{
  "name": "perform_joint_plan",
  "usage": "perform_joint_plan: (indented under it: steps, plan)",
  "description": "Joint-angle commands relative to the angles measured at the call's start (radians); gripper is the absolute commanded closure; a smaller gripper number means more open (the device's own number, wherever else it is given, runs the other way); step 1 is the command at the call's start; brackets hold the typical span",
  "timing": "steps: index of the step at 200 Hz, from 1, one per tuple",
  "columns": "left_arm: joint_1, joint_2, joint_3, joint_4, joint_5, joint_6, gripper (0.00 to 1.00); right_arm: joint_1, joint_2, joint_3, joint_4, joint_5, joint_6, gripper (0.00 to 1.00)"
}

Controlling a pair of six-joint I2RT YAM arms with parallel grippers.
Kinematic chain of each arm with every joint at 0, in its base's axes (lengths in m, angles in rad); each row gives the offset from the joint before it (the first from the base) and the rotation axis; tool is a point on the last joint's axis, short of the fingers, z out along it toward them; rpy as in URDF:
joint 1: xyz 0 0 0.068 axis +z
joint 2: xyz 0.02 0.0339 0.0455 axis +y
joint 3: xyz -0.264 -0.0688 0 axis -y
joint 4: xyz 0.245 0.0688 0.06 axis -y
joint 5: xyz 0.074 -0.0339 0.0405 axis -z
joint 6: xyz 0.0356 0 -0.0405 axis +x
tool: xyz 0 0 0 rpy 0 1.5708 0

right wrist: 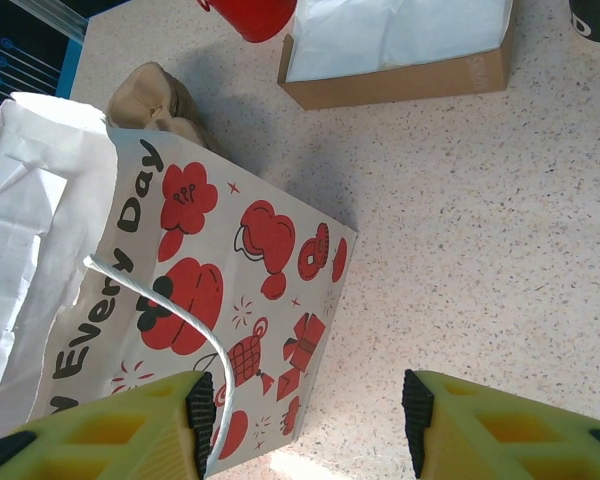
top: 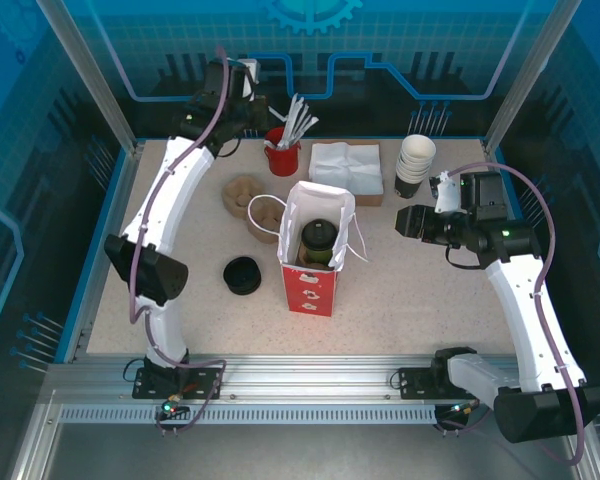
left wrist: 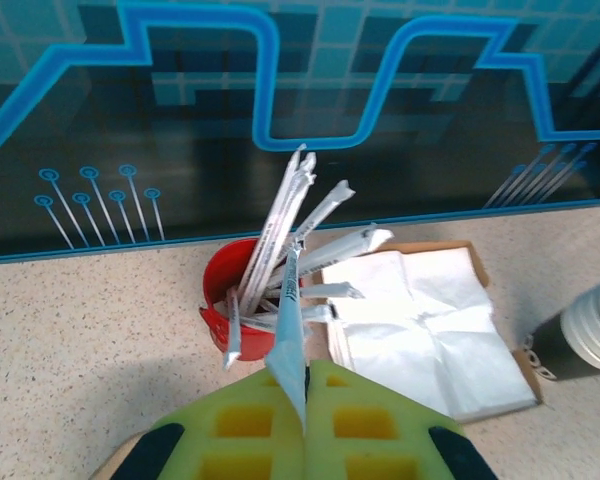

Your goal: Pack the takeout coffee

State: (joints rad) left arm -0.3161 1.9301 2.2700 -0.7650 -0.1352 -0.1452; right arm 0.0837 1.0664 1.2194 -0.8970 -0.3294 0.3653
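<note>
Inside the white paper bag (top: 312,290) with red drawings, at the middle of the table (top: 430,300), the takeout coffee (top: 318,240) is seen standing upright, its top well below the bag's open mouth. A small cup is shown, with a dark olive-brown paper wall, capped by a round black lid (top: 318,232); whether it is filled cannot be told. It is judged to be light, with a thin wall that would dent under a hard squeeze and a smooth plastic lid that could slip or pop off. It is therefore best taken gently around the wall just under the lid's rim, and kept upright. As it sits now, only the lid end can be reached from above, and the bag around it is soft and easily pushed over. The left gripper (left wrist: 307,385) is closed tight on a wrapped straw (left wrist: 292,330) near the red cup (left wrist: 230,290) of straws at the far side of the table. The right gripper (right wrist: 308,405) is held about half apart beside the bag, with nothing clamped between its jaws.
</note>
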Motion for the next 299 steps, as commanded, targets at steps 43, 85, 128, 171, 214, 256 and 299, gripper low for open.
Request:
perform_joint_plan:
  steps: [43, 85, 128, 171, 214, 256, 299]
  plan:
    - [-0.109, -0.244, 0.03, -0.215, -0.005, 0.074, 0.97, -0.019, 0.025, 0.029, 0.049, -0.046, 0.001, 0.45]
    - [-0.251, -0.346, 0.016, -0.347, -0.044, 0.089, 0.97, -0.018, 0.076, 0.055, 0.102, -0.069, 0.022, 0.44]
    - [-0.389, -0.414, -0.011, -0.456, -0.026, 0.088, 0.97, -0.009, 0.151, 0.114, 0.153, -0.068, 0.048, 0.45]
    - [-0.452, -0.47, -0.128, -0.512, -0.01, 0.119, 0.97, 0.022, 0.241, 0.185, 0.184, -0.023, 0.072, 0.45]
    - [-0.469, -0.476, -0.237, -0.559, 0.082, 0.148, 0.96, 0.088, 0.379, 0.275, 0.207, 0.053, 0.057, 0.46]
    - [-0.47, -0.515, -0.381, -0.493, 0.131, 0.143, 0.96, 0.17, 0.525, 0.393, 0.206, 0.142, 0.037, 0.46]
    - [-0.471, -0.528, -0.482, -0.439, 0.161, 0.127, 0.96, 0.207, 0.688, 0.52, 0.192, 0.224, 0.016, 0.47]
